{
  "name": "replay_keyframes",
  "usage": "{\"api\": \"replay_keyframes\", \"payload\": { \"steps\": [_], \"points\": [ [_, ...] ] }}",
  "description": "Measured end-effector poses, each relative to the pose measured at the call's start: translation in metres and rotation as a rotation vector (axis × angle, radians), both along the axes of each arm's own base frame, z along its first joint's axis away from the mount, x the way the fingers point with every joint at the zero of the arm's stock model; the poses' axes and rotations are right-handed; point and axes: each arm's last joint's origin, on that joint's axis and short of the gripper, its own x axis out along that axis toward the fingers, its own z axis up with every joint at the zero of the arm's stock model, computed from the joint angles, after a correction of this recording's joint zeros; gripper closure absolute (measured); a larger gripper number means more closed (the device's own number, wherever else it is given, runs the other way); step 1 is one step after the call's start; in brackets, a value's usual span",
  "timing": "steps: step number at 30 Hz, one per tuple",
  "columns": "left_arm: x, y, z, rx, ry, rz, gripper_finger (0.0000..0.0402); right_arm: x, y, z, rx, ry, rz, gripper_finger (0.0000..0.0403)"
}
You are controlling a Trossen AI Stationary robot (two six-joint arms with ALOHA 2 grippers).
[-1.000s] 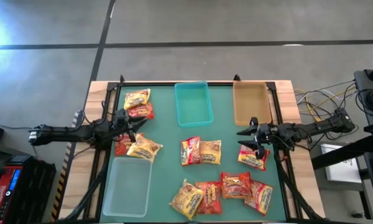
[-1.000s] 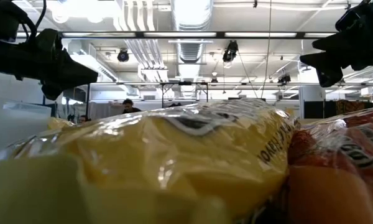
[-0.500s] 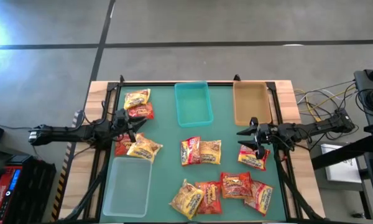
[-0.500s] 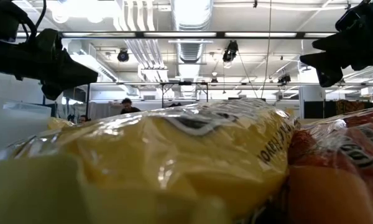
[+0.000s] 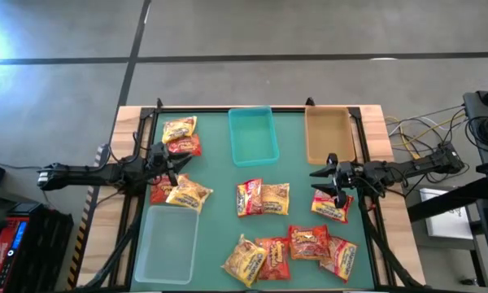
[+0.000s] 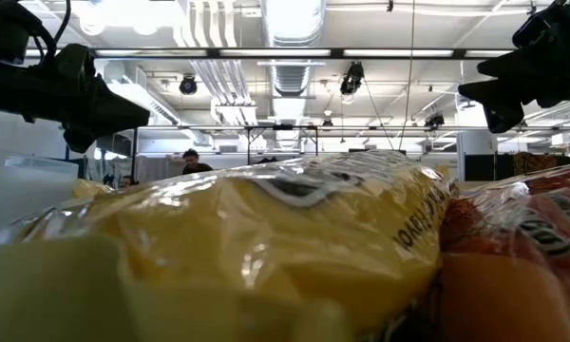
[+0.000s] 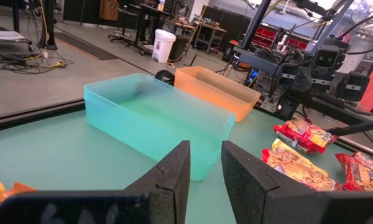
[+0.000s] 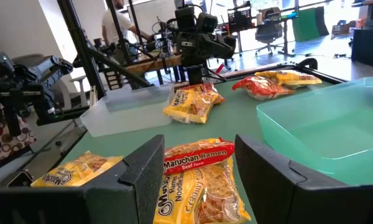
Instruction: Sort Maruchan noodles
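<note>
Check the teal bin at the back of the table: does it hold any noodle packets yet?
Empty. From above, the teal bin shows only its bare floor, and the left wrist view shows nothing inside it either.

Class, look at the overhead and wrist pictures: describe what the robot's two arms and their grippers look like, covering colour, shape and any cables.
Both arms are slim, dark, jointed rods. The left gripper and right gripper each end in two black fingers with flat, angular, wedge-like faces. Thin dark cables run along the arms. No markings are readable on them.
</note>
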Motion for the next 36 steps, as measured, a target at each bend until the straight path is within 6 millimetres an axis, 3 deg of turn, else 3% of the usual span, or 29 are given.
{"api": "replay_keyframes", "payload": {
  "steps": [36],
  "points": [
    [0.0001,0.0,0.001,-0.002,-0.013,0.001,0.0326,0.0,0.0,0.0,0.0,0.0,0.0,0.0218]
  ]
}}
